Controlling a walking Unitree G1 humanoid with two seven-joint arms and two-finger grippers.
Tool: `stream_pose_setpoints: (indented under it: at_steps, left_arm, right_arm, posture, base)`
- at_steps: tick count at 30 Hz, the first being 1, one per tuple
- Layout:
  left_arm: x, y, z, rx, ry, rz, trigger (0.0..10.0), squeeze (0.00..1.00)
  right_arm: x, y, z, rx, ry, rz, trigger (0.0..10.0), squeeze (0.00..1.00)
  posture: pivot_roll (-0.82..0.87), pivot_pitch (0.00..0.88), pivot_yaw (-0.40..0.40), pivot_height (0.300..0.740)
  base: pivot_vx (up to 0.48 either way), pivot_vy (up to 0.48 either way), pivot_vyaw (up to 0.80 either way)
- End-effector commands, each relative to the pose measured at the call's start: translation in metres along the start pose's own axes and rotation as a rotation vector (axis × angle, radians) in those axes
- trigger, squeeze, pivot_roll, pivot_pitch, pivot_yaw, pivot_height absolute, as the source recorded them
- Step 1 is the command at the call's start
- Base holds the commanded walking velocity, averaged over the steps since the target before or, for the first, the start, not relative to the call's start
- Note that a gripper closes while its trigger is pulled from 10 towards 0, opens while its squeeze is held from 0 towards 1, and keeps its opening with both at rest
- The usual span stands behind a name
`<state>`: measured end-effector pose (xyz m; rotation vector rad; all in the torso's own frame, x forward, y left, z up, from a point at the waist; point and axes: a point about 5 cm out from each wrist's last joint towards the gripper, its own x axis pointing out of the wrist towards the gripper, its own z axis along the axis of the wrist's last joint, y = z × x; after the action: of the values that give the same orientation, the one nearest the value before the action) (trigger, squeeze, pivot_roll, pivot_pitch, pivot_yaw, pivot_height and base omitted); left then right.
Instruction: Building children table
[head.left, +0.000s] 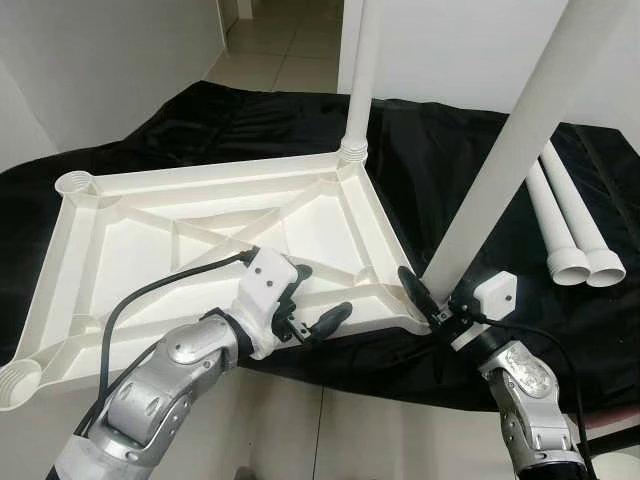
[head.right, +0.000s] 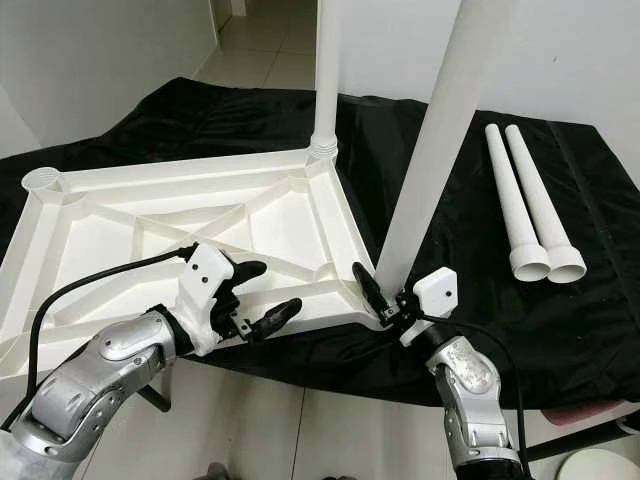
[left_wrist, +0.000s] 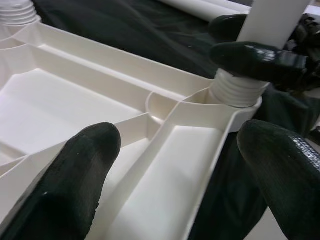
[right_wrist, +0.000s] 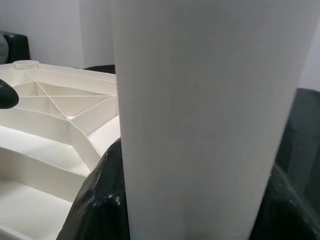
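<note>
The right gripper (head.left: 438, 303) is clamped around the base of a white table leg (head.left: 505, 150), just above the near right corner socket of the upturned white tabletop (head.left: 215, 240); in the right wrist view the leg fills the space between its two black fingers. The left gripper (head.left: 312, 300) hangs with its fingers spread apart over the tabletop's near edge, a little way along that edge from the same corner, holding nothing; it may be placed to steady the panel. The held leg's ribbed end sits in that socket, though whether it is fully home cannot be told, and the leg leans somewhat. A second leg (head.left: 360, 70) stands upright in the tabletop's far right corner socket. The far left socket (head.left: 76, 183) and the near left socket (head.left: 18, 383) are both empty. Two spare legs (head.left: 565, 215) lie side by side on the black cloth (head.left: 440, 150), off beyond the tabletop's right edge. By this showing the job is about half done: one leg mounted, one being seated, two left to fit.
</note>
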<state>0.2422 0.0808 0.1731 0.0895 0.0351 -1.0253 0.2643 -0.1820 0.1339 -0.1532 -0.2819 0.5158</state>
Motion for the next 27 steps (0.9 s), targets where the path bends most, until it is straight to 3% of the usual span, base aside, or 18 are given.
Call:
stream_pose_setpoints:
  at_steps: [1,4,8,14,18,22,27]
  left_arm:
    - [-0.001,-0.008,0.001,0.008,0.008,-0.114,10.0,0.0]
    - [-0.001,-0.009,0.001,0.007,0.011,-0.116,10.0,0.0]
    - [-0.001,-0.007,0.003,0.006,0.011,-0.113,10.0,0.0]
    - [-0.002,-0.007,0.003,0.0,0.007,-0.105,10.0,0.0]
    - [-0.003,-0.006,0.004,-0.005,0.004,-0.096,10.0,0.0]
    - [-0.003,-0.006,0.004,-0.005,0.004,-0.095,10.0,0.0]
    - [-0.003,-0.006,0.006,-0.004,-0.002,-0.083,10.0,0.0]
  right_arm:
    - [-0.014,0.008,-0.027,0.03,0.152,0.025,10.0,0.0]
    - [-0.013,0.011,-0.026,0.003,0.152,0.058,10.0,0.0]
    - [-0.014,0.02,-0.03,-0.103,0.182,0.16,10.0,0.0]
    - [-0.016,0.021,-0.033,-0.107,0.194,0.172,10.0,0.0]
    - [-0.009,0.015,-0.032,-0.018,0.196,0.147,10.0,0.0]
    - [-0.007,0.015,-0.032,0.005,0.195,0.151,10.0,0.0]
    - [0.003,0.013,-0.032,0.175,0.231,0.131,10.0,0.0]
  posture:
    - [0.06,0.123,0.04,0.74]
    - [0.06,0.126,0.039,0.74]
    - [0.06,0.13,0.038,0.74]
    - [0.07,0.136,0.034,0.74]
    - [0.07,0.138,0.03,0.74]
    - [0.07,0.137,0.025,0.74]
    - [0.07,0.141,0.015,0.74]
  base:
    - [0.0,0.0,0.0]
    - [0.0,0.0,0.0]
    - [0.0,0.0,0.0]
    - [0.0,0.0,0.0]
    - [0.0,0.0,0.0]
    - [0.0,0.0,0.0]
    - [0.0,0.0,0.0]
